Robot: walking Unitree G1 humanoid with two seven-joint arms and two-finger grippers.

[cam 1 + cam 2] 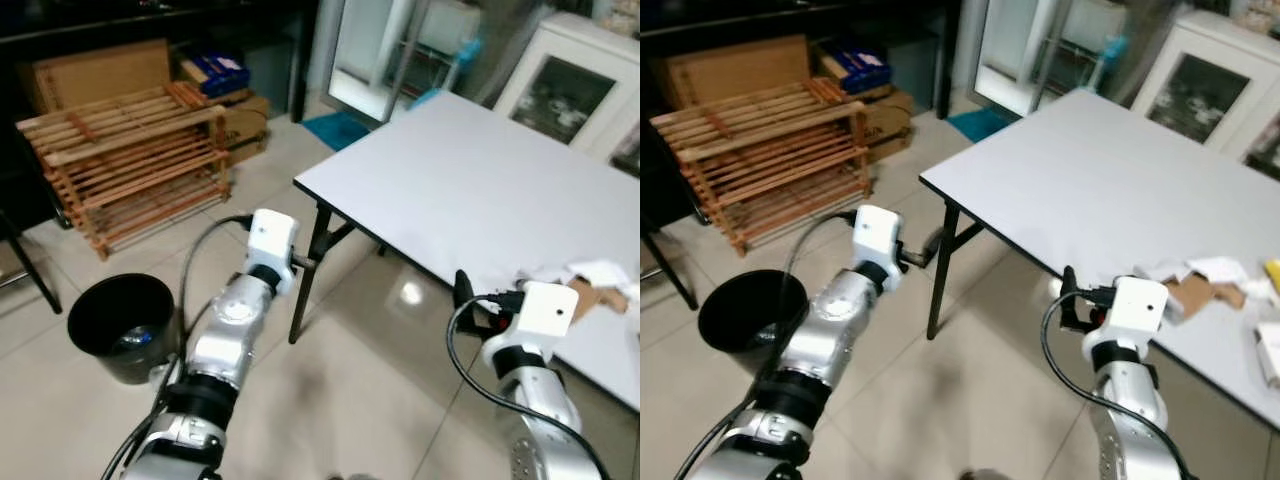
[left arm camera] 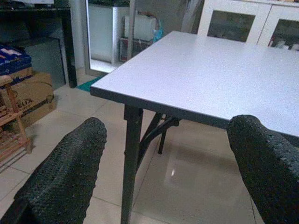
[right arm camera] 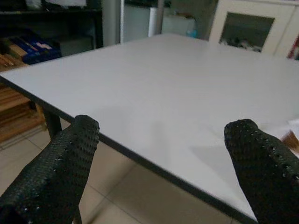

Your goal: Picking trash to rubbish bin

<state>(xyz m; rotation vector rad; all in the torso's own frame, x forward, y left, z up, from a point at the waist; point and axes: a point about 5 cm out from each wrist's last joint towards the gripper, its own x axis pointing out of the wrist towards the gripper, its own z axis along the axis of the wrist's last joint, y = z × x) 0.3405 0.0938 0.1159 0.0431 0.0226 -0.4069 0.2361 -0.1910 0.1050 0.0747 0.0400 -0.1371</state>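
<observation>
Black bin (image 1: 120, 325) on floor — both grippers (image 2: 163, 158) (image 3: 159, 163) spread, empty; trash (image 1: 1200, 280) on table (image 1: 470, 190).

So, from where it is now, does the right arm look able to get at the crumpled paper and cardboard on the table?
Probably yes. The right gripper is open at the table edge, and the trash lies just beyond on its right with nothing between.

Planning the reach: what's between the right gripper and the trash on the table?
Nothing but bare white table between the open right gripper and the crumpled trash, as the right eye view shows.
</observation>
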